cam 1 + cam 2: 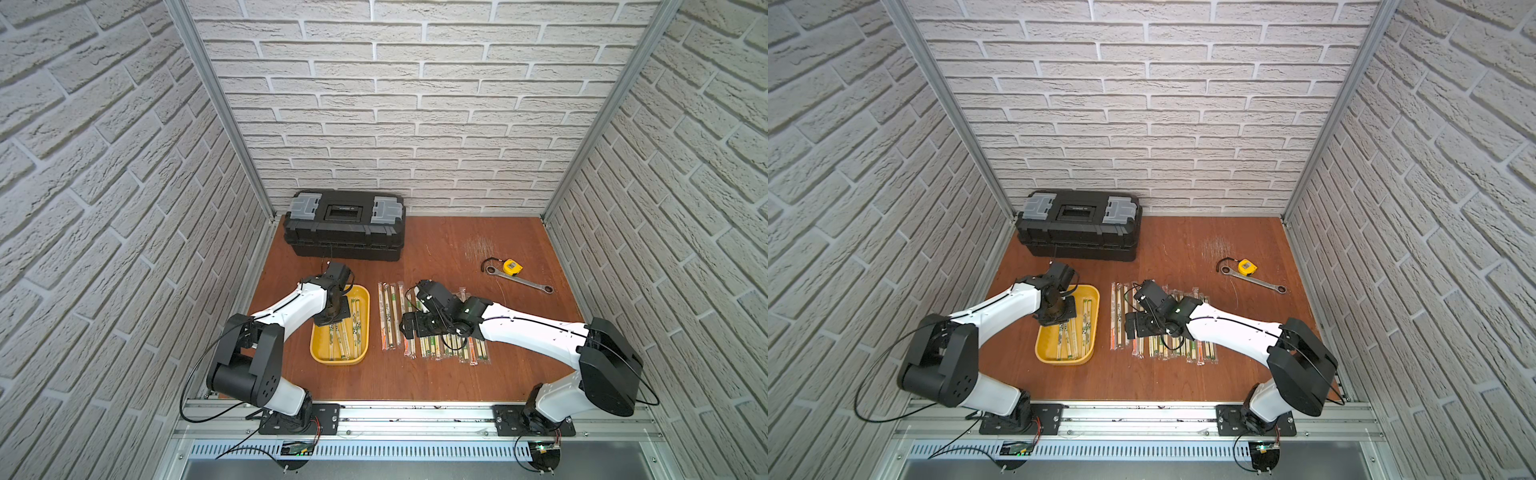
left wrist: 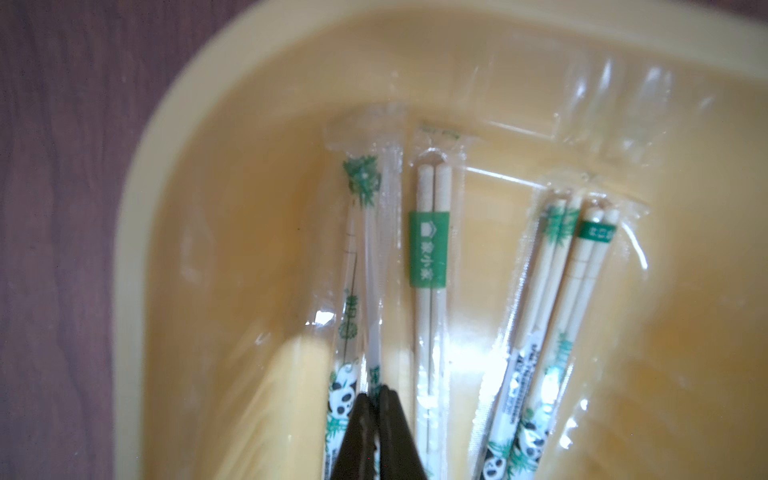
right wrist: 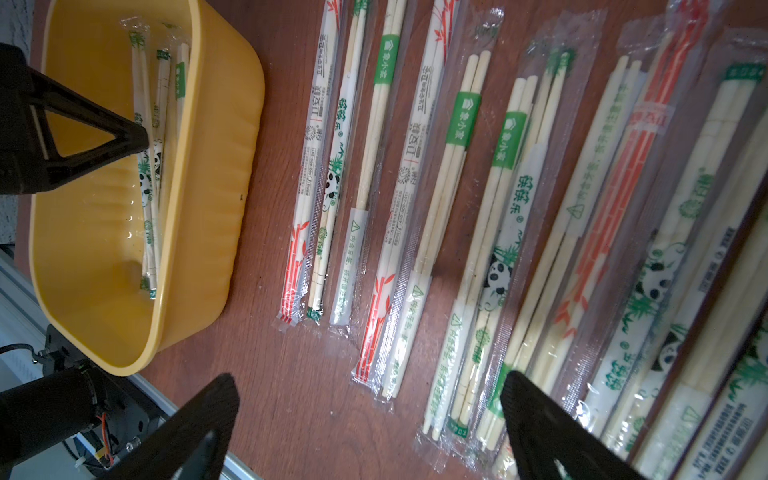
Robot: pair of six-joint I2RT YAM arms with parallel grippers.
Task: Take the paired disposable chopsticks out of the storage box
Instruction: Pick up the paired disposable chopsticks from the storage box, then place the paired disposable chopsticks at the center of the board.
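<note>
Left arm dips into the storage box [image 1: 338, 360], left tool [image 2: 376, 399] pinching paired disposable chopsticks [image 2: 361, 257]; right tool [image 3: 370, 380] gapes over the bench [image 1: 436, 374].

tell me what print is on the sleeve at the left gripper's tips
Sleeve: green bamboo and a black-and-white panda; best in the left wrist view.

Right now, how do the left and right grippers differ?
The left gripper is shut, seemingly pinching a panda-print chopstick pair; the right gripper is open and holds nothing. The left gripper is down inside the yellow tray; the right gripper hovers above the sleeved pairs laid out on the table. Both are black, with tapered fingers, and point down at chopsticks.
</note>
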